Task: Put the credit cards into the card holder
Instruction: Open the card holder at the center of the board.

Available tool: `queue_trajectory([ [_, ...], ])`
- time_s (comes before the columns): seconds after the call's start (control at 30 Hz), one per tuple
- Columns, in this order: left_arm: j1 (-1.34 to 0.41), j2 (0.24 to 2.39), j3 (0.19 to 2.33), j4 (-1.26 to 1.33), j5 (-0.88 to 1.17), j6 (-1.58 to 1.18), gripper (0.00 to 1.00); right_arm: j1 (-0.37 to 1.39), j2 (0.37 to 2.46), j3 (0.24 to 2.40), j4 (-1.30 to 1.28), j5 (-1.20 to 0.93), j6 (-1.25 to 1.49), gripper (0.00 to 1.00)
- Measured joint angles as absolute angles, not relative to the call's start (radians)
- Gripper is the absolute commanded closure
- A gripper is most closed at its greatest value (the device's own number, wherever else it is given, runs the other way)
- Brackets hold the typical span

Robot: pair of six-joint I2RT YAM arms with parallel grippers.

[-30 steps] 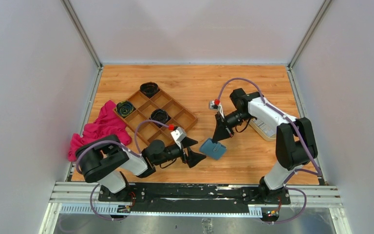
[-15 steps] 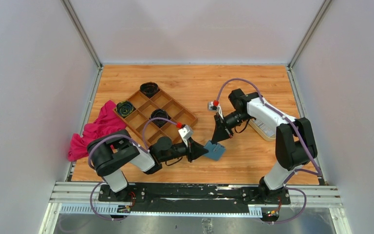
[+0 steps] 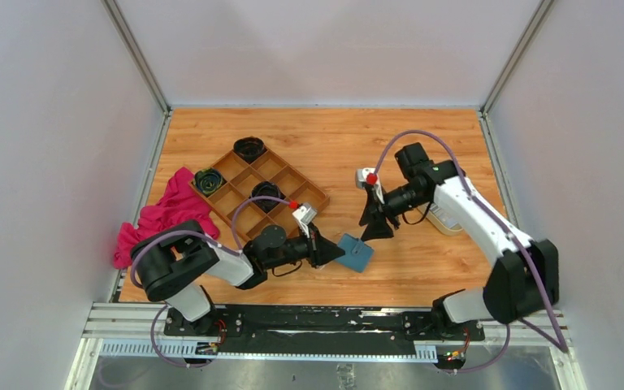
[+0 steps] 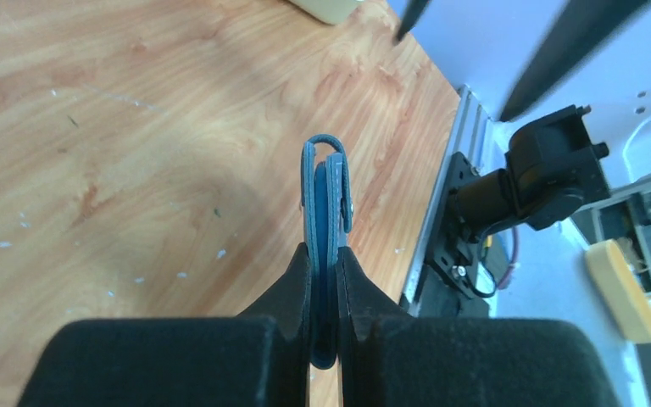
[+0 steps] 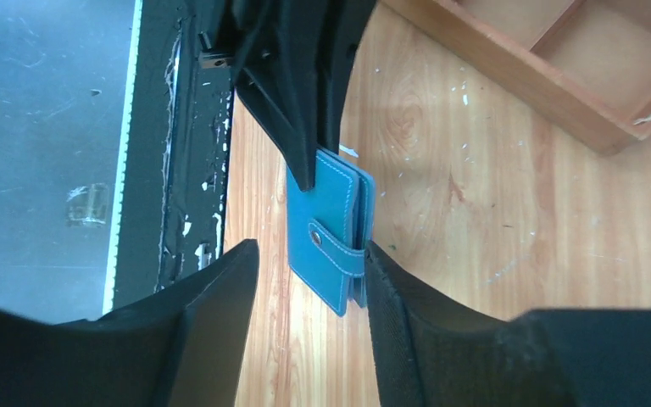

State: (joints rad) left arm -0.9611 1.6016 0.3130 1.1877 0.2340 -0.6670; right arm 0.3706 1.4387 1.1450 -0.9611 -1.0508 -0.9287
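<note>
Table: plain wood (image 3: 422,272), white walls all round
Wallet (image 5: 335,225): teal, snapped shut, front-middle of table, near the tray (image 5: 509,76)
Left gripper (image 4: 324,280): clamped tight on one end of wallet
Right gripper (image 3: 371,233): jaws apart, above and clear of the wallet, not squeezing it

Wooden tabletop (image 3: 333,138), pale walls (image 3: 325,49), metal rail (image 3: 110,325)

Left arm (image 3: 227,266) and right arm (image 3: 475,211) wear white shells, black joints, lilac cables; the right end effector (image 3: 376,234) is black, seemingly red-capped.
</note>
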Motion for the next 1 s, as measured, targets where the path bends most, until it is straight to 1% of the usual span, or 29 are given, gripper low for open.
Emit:
queue_trajectory([
  [0.13,-0.960,1.558,0.312,1.118,0.232,-0.785,1.00,0.374,1.244,1.061,-0.921,-1.039,-0.966,0.33],
  [0.23,-0.961,1.526,0.307,1.092,0.218,-0.873,1.00,0.402,1.090,0.916,-0.831,-1.042,-0.995,0.34],
  [0.3,-0.961,1.514,0.307,1.076,0.209,-0.919,1.00,0.431,1.047,0.835,-0.794,-1.035,-1.016,0.36],
  [0.47,-0.967,1.507,0.308,1.026,0.189,-1.013,1.00,0.489,1.062,0.747,-0.705,-0.965,-1.061,0.38],
  [0.8,-0.975,1.507,0.336,0.977,0.183,-1.081,1.00,0.621,1.078,0.707,-0.548,-0.816,-1.070,0.39],
  [0.9,-0.978,1.507,0.342,0.963,0.186,-1.089,1.00,0.642,1.087,0.696,-0.529,-0.776,-1.088,0.42],
  [1.0,-0.978,1.507,0.342,0.947,0.192,-1.096,1.00,0.658,1.089,0.687,-0.521,-0.740,-1.108,0.48],
])
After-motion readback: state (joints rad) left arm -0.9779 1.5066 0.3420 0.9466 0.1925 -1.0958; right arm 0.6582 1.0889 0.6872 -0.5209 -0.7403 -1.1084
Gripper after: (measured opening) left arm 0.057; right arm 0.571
